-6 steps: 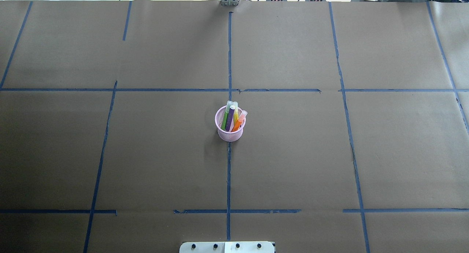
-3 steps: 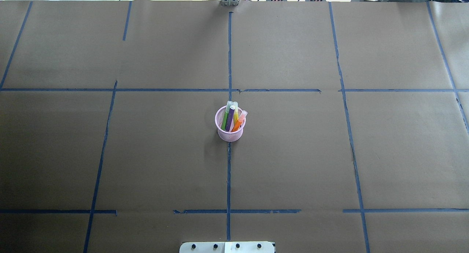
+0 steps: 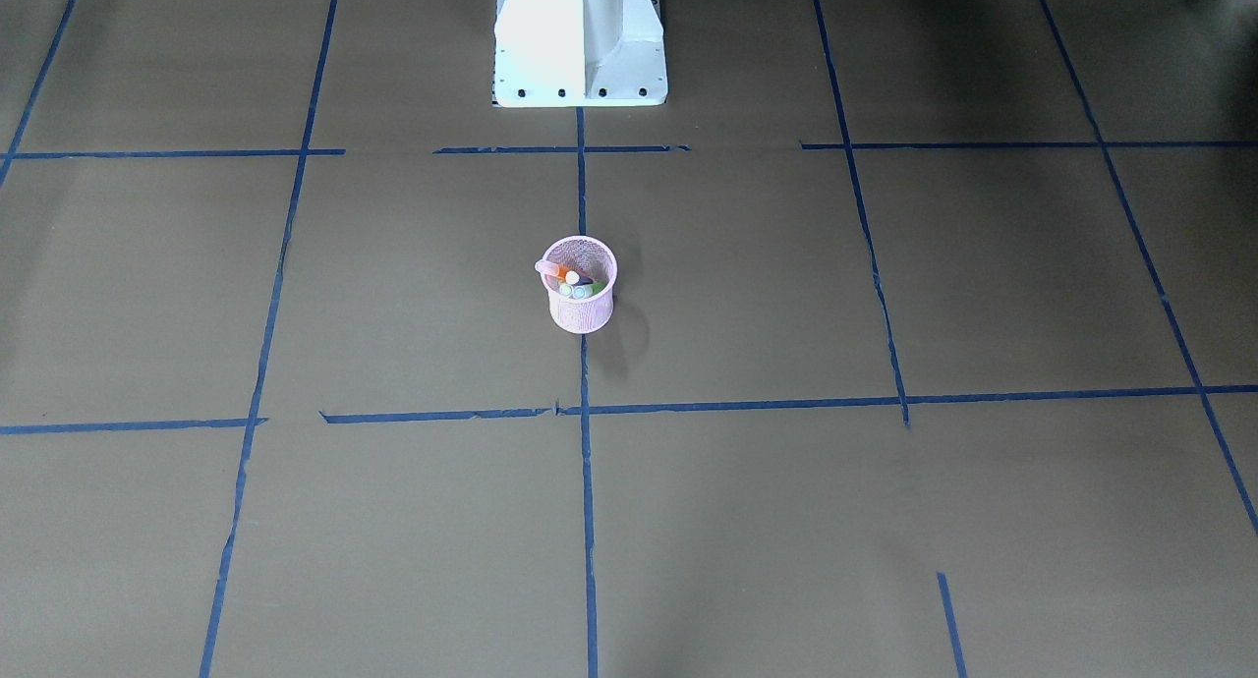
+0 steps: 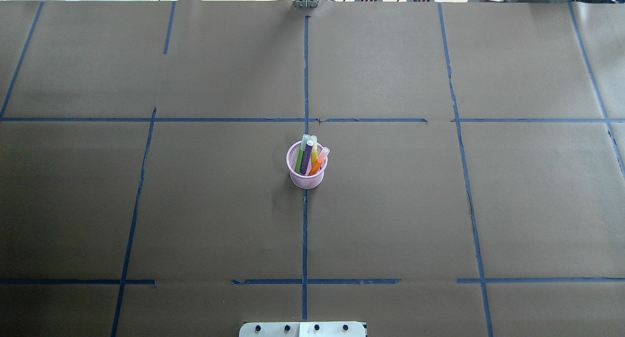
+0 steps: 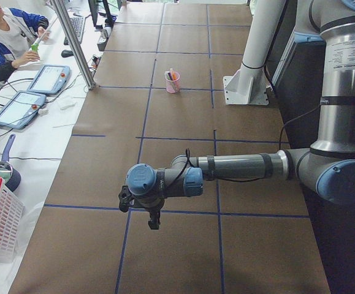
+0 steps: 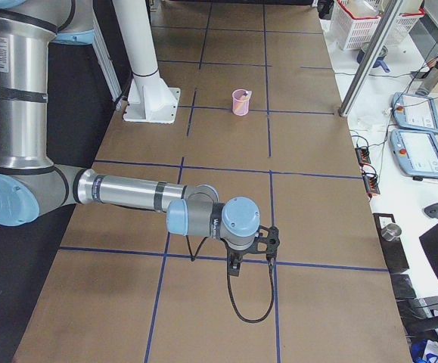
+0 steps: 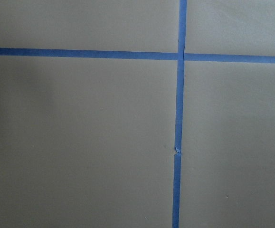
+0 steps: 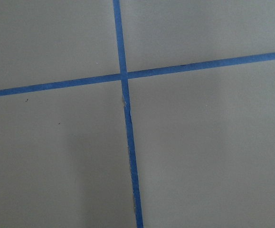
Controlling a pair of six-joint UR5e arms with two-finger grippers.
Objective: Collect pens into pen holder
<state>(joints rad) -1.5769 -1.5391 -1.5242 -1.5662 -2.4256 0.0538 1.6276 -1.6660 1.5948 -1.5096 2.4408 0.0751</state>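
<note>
**Grippers high over the paper, all pens in the cup**

Left gripper shows only in the exterior left view, in the lower middle of the frame. It points down over the brown table, close to a crossing of blue tape. Its fingers are apart. Right gripper shows only in the exterior right view, also in the lower middle and pointing down, and it is open too. Both wrist views show only paper and a tape crossing.

In the overhead view the pen holder stands upright in the centre of the frame, on the vertical tape line. Inside it lean a green pen, a purple pen, a yellow pen and an orange pen, with the caps above the rim.
</note>
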